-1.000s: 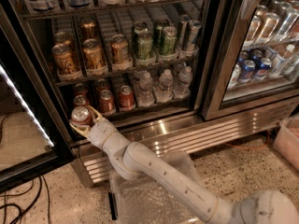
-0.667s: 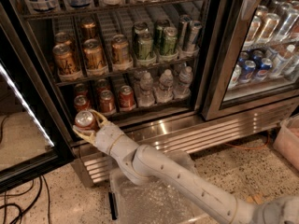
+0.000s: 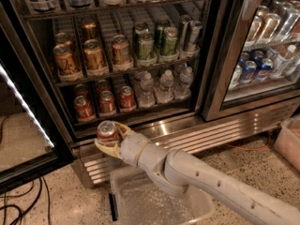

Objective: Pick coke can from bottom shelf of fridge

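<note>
Your gripper sits out in front of the fridge, just below the front edge of the bottom shelf and toward that edge's left end, over the ribbed steel base. Its fingers are clenched around a coke can — one curls over the can's right side, the other cups it from below and to the left. The can stands roughly upright in that grasp with its silver top showing. It is off the shelf and touches nothing but the fingers.

Your arm reaches in from the lower right corner of the view and passes over a clear bin that sits on the floor against the base's front edge.

On the bottom shelf, three more red cans stand in a row at the left end, near the front edge. Water bottles fill the right end beside them. On the rack above, gold-orange cans take the left side and green cans the right.

The left door hangs open, with a lit strip running down its edge — black cables lie on the floor below it. Past the fridge's right frame, a closed glass door shows more cans and bottles. A pinkish tub stands at the right edge of the view, near the right end of the base.
</note>
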### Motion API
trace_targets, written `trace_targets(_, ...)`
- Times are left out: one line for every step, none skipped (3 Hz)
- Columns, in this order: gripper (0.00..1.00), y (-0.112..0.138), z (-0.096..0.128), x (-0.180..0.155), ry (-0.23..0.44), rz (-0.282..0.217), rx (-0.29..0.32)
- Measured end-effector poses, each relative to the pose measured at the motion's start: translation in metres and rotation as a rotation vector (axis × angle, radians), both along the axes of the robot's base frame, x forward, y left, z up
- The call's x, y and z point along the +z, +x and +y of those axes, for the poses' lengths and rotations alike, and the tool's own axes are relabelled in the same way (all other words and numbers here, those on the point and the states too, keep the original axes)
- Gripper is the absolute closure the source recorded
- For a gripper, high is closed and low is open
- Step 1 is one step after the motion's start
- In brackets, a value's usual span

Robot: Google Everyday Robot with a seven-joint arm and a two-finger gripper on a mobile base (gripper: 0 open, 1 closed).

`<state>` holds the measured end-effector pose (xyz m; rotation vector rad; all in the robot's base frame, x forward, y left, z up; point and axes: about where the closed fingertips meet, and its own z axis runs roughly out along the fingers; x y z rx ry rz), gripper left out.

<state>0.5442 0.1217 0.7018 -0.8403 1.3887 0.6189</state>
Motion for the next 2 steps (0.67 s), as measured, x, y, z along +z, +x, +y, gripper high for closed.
trace_targets(1.00, -0.023, -0.039, 0.010, -0.046, 0.039, -0.040)
trace_targets(1.00, -0.041, -0.066, 0.023, -0.093, 0.045, -0.073)
